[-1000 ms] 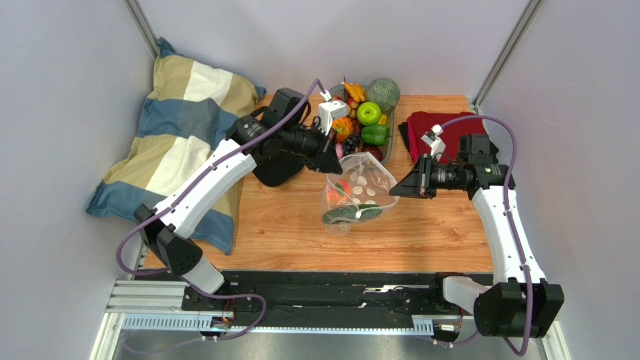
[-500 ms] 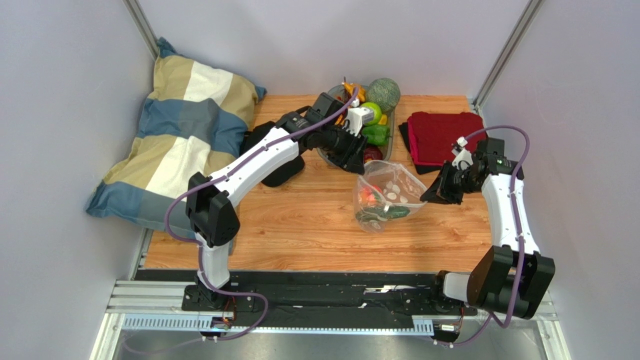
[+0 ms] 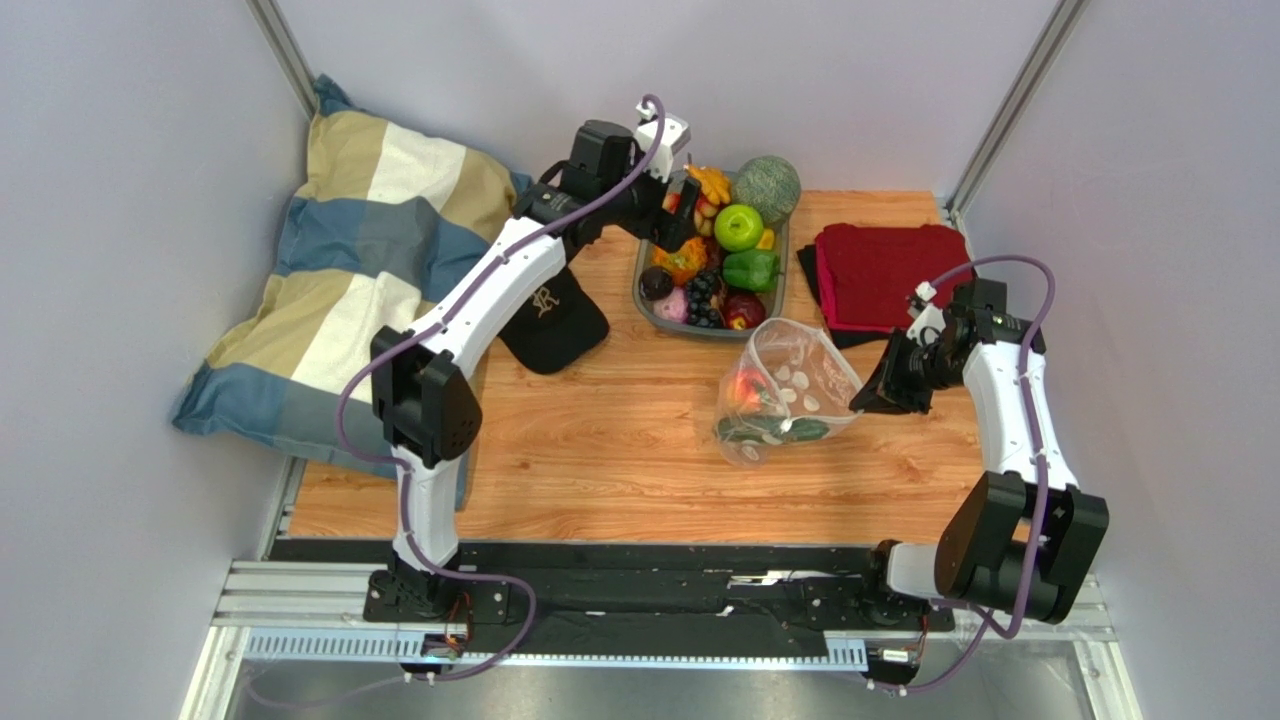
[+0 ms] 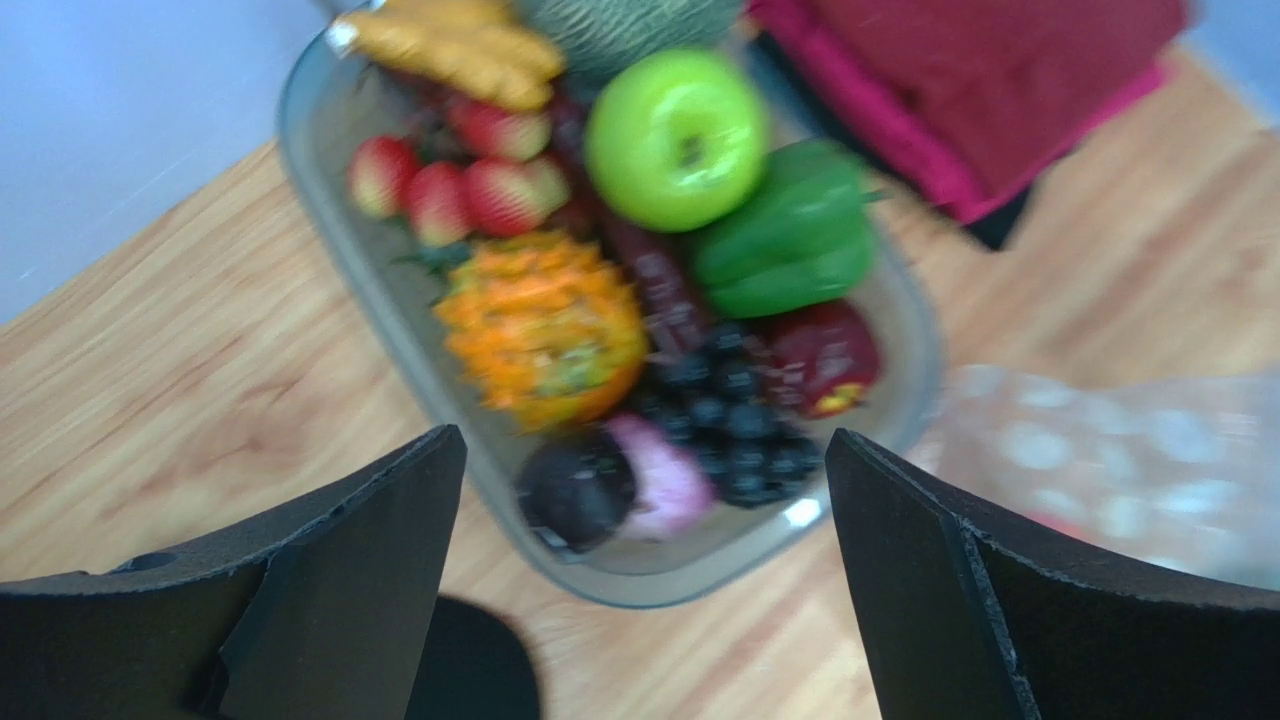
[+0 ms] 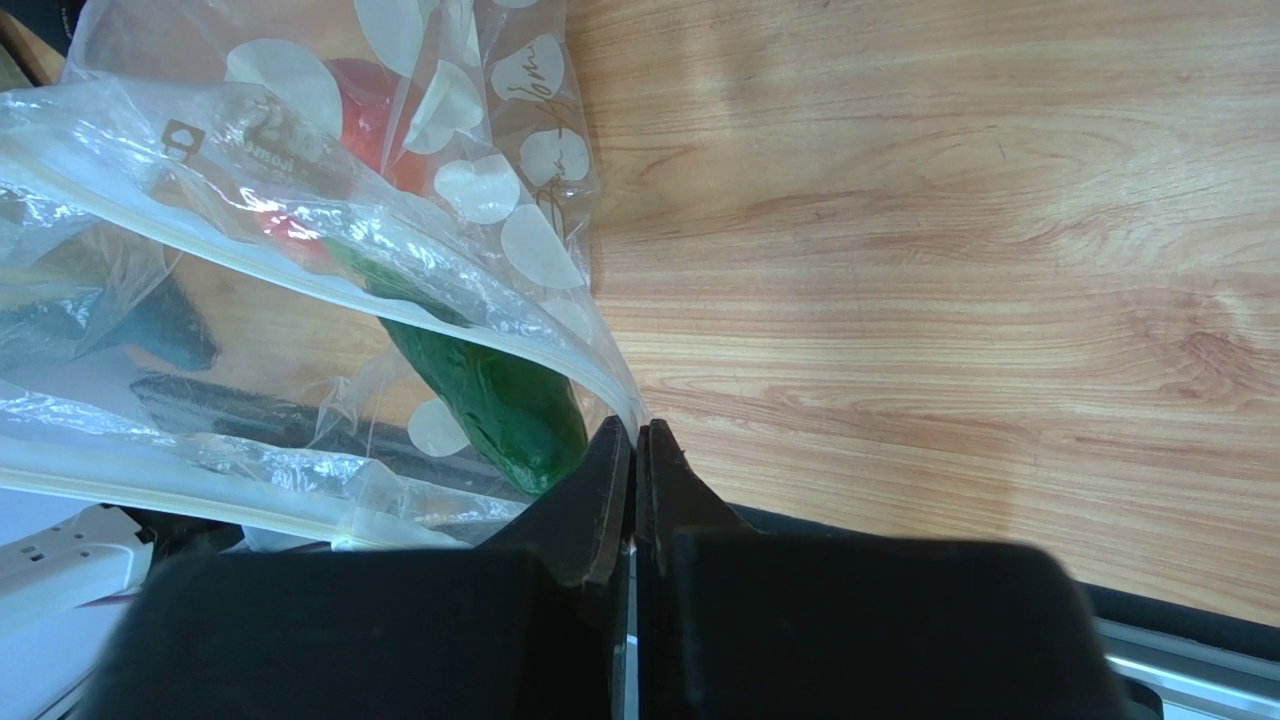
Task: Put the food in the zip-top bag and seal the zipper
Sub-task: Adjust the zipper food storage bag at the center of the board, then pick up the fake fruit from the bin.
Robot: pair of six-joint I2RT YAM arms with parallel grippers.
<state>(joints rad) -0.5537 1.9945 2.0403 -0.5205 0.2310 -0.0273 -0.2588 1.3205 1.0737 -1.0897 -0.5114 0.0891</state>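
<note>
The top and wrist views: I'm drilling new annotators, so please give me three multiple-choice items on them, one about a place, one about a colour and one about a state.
1. In the top view, where does the grey plastic tray lie relative to the clear white-dotted plastic zip-top bag?
A. farther from the arm bases
B. nearer the arm bases
C. under the bag

2. What colour is the round apple in the tray?
A. red
B. yellow
C. bright green

3. How does the right pincer stand?
A. wide open over the tray
B. shut on the zip-top bag's edge
C. shut on nothing

Answers:
1 A: the tray sits beyond the bag, towards the back wall.
2 C: the left wrist view shows it bright green.
3 B: the right wrist view shows the plastic pinched between closed fingers.
</note>
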